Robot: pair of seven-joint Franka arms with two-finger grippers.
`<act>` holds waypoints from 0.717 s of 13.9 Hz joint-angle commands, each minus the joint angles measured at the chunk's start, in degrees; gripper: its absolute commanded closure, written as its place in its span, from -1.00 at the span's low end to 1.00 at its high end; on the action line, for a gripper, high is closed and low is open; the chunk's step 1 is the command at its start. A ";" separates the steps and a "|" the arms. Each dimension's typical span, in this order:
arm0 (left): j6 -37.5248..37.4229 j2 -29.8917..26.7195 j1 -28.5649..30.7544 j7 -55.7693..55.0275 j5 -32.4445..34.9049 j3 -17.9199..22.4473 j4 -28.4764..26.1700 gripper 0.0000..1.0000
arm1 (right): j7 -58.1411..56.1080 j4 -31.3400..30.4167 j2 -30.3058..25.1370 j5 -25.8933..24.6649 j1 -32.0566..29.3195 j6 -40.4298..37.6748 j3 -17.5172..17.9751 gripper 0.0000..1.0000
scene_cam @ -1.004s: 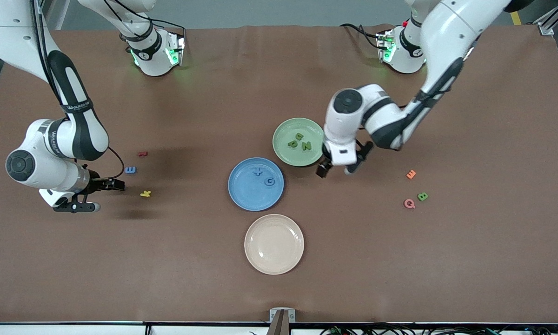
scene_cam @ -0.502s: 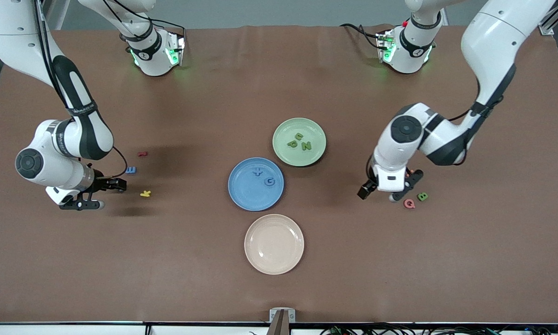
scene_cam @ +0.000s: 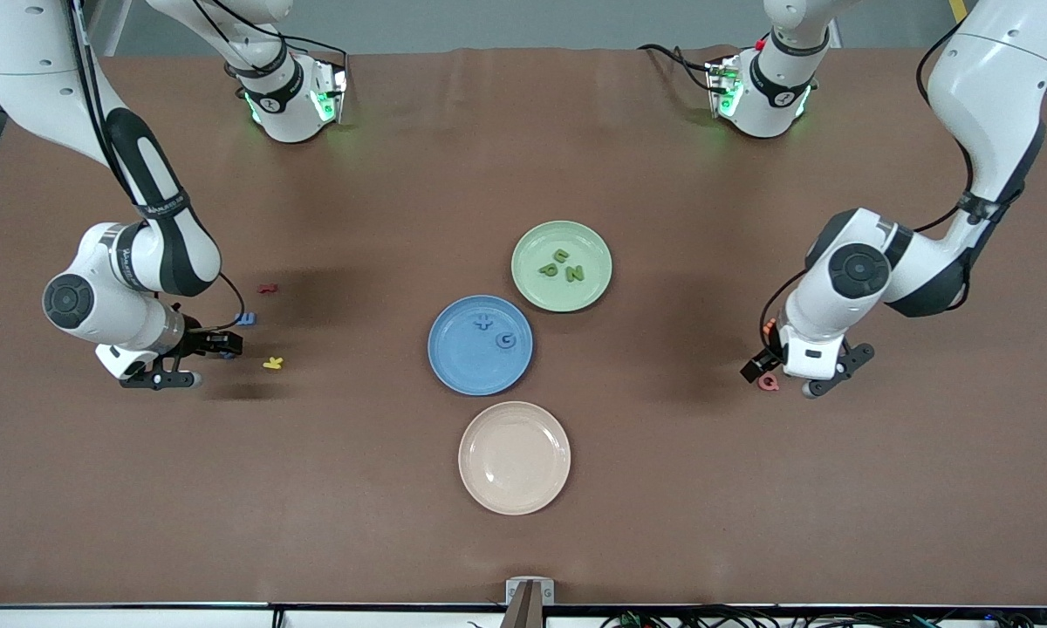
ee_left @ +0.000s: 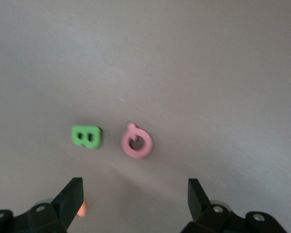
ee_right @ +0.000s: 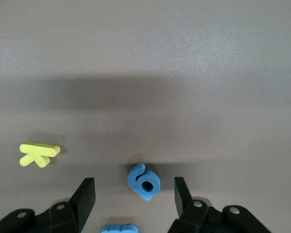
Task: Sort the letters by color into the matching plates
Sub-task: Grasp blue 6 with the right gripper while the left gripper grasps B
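Left gripper [ee_left: 135,194], fingers apart, hovers over the green B [ee_left: 87,137] to straddle it; right gripper [ee_right: 134,194], fingers open, brackets what is probably the blue 9 [ee_right: 143,181] on the bench [scene_cam: 750,523].

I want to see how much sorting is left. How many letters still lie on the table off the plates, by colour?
blue letters: 2
green letter: 1
yellow letter: 1
red letter: 1
pink letter: 1
orange letter: 1
Total: 7
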 commanded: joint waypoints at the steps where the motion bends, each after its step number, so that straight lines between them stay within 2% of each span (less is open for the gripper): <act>1: 0.30 1.30 3.59 4.39 1.09 -0.67 -0.48 -0.90 | -0.79 -0.42 1.32 -0.79 -1.49 2.07 0.88 -0.47; 6: 1.97 4.20 9.04 12.14 1.09 -0.76 -0.39 -0.86 | -1.66 -0.51 1.67 -0.79 -1.58 1.98 0.88 -0.41; 10: 3.81 6.83 10.46 12.50 1.00 -0.67 -0.39 -0.81 | -1.75 -0.51 1.67 -0.79 -1.76 1.89 0.88 -0.14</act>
